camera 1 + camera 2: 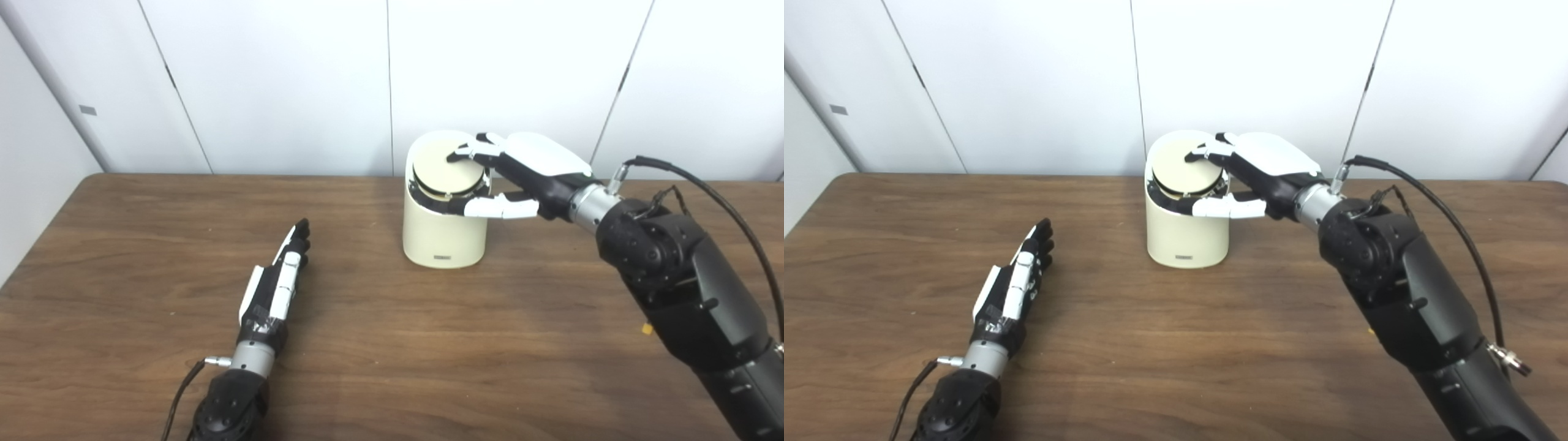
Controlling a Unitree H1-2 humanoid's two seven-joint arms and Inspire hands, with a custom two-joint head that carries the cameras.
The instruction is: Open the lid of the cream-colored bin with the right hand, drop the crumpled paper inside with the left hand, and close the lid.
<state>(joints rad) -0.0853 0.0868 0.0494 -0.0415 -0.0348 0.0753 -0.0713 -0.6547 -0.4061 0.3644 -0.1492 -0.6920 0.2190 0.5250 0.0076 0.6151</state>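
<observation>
While your right hand (520, 174) sits at the upper centre of the frame, look at how it is set: the fingers (468, 150) are spread and laid over the far right edge of the lid (447, 171), and the thumb (499, 207) reaches along the bin's front rim, just below the disc. It grips nothing; I read this as a pressing pose, placed so the fingertips can push the lid down or tip it. The lid itself looks slightly raised at its front edge, not yet seated inside the rim, with a dark gap around it, so you can judge it as nearly closed.

Moving outward, the cream-colored bin (444, 236) stands upright on the wooden table (380, 343), near its back edge, in front of the white wall panels (275, 79).

Your left hand (275, 288) lies at the lower left, well apart from the bin, fingers straight and together, turned edge-on and holding nothing. It appears to be waiting out of the way.

You will find no crumpled paper anywhere in either view; whether it is inside the bin cannot be told.
</observation>
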